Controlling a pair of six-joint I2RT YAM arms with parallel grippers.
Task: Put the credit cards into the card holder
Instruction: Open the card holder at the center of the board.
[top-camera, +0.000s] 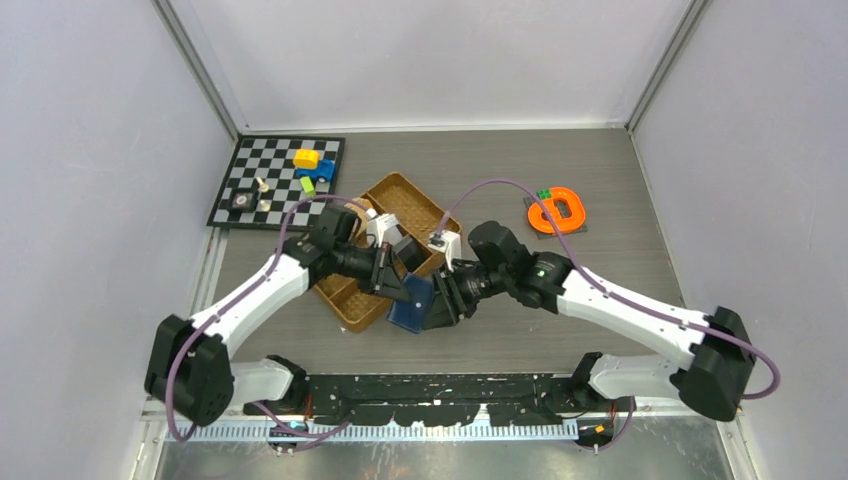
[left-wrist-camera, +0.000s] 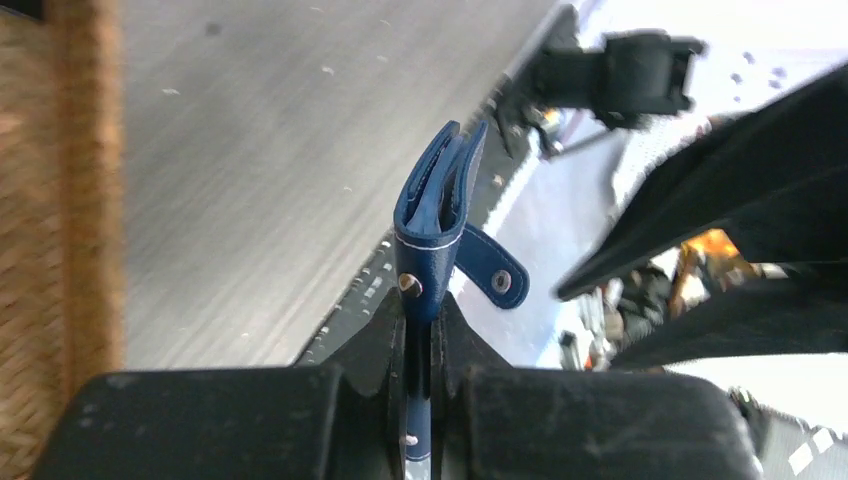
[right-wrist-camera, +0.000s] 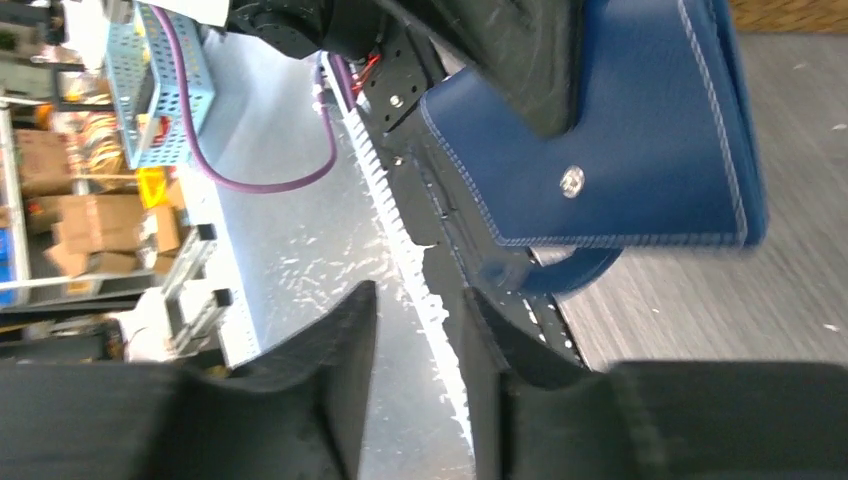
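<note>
Clamping the card holder (left-wrist-camera: 437, 205) edge-on in the left tool (left-wrist-camera: 420, 335), with snap tab (left-wrist-camera: 495, 275) unfastened and sticking out toward 4 o'clock in the left wrist view. Seen from above, held over the bench (top-camera: 600, 170), just at 5 o'clock of the woven tray (top-camera: 352, 305). Facing it from 3 o'clock with the right tool (right-wrist-camera: 420, 330), fingers partly open, nothing between them, close by the navy leather, contact not discernible.

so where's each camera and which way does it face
Top external: above and behind, looking down at the table; left arm and right arm show.
Left wrist: on the left arm, facing along the left gripper clamping the card holder.
Right wrist: on the right arm, facing past the open right gripper toward it.
Shared: card holder.
</note>
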